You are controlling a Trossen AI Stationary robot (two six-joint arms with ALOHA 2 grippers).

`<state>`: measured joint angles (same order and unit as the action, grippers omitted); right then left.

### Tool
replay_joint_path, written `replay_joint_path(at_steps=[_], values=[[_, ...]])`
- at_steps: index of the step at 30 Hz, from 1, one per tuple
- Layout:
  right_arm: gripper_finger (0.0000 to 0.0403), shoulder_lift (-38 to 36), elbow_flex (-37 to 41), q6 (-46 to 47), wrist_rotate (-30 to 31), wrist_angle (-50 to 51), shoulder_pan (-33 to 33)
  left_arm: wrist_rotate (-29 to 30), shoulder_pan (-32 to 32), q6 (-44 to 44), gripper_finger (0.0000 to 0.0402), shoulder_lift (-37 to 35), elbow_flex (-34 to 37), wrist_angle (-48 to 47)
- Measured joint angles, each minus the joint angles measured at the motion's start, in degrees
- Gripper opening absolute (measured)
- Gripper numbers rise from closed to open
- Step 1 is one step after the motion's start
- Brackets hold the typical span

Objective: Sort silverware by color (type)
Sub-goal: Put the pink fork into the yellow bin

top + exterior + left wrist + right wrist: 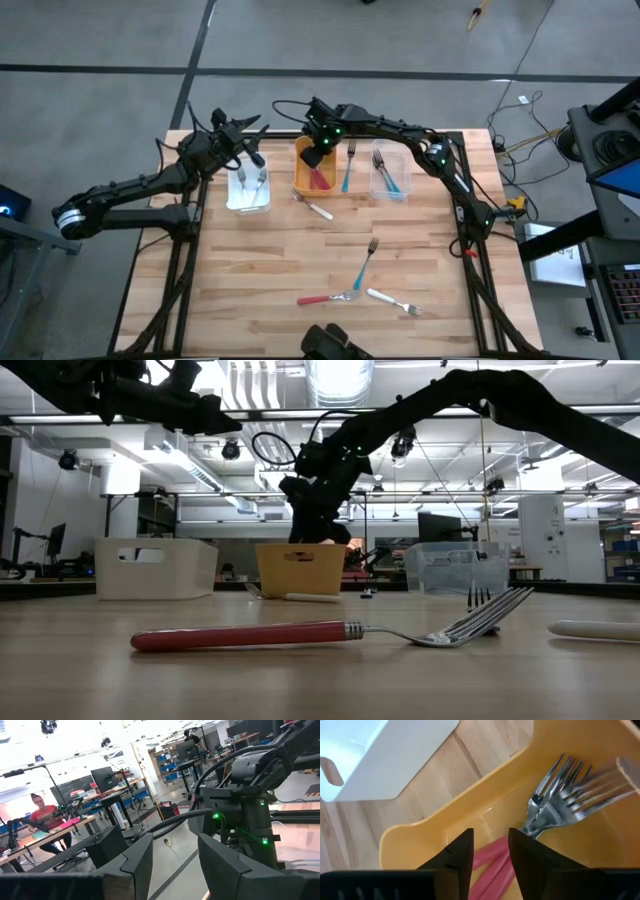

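Observation:
My right gripper [318, 152] hangs over the orange bin [300, 186], pointing steeply down into it, fingers open [490, 837]. Below them red-handled forks [492, 867] lie in the bin, their metal heads [560, 795] toward one wall; one head is blurred. My left gripper [248, 158] waits above the white bin [232, 200], open and with nothing in it [175, 845]. On the near part of the table lie a red fork [325, 298], a teal fork [365, 262] and a white fork [393, 300]. Another white fork [316, 208] lies just in front of the orange bin.
A clear bin [376, 190] at the far right holds teal forks [392, 176]. A teal fork [348, 166] lies between the orange and clear bins. The white bin holds silverware. The three bins line the far edge; bare wood lies in the table's middle.

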<state>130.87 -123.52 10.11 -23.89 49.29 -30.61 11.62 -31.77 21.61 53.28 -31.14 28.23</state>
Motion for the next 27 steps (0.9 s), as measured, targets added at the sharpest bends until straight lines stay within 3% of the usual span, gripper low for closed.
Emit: replay_joint_path(at_steps=[9,16,23,27], values=[[0.0093,-0.8,-0.57,-0.2,-0.08,0.79,-0.01,0.01,0.0,0.0,0.0136,0.04,0.0,-0.02],[0.009,-7.69,1.59,-2.34,1.05,4.42,1.61,-0.02,0.0,0.18,0.0136,0.56,0.0,-0.13],[0.0086,-21.41,15.7,-4.61,12.27,0.42,6.23,-0.92,0.09,-2.91,0.0136,0.87,0.02,0.13],[0.0086,-31.77,29.83,-4.03,13.56,-11.23,8.57,-8.38,0.07,-9.87,0.0134,1.35,-1.18,-0.12]])
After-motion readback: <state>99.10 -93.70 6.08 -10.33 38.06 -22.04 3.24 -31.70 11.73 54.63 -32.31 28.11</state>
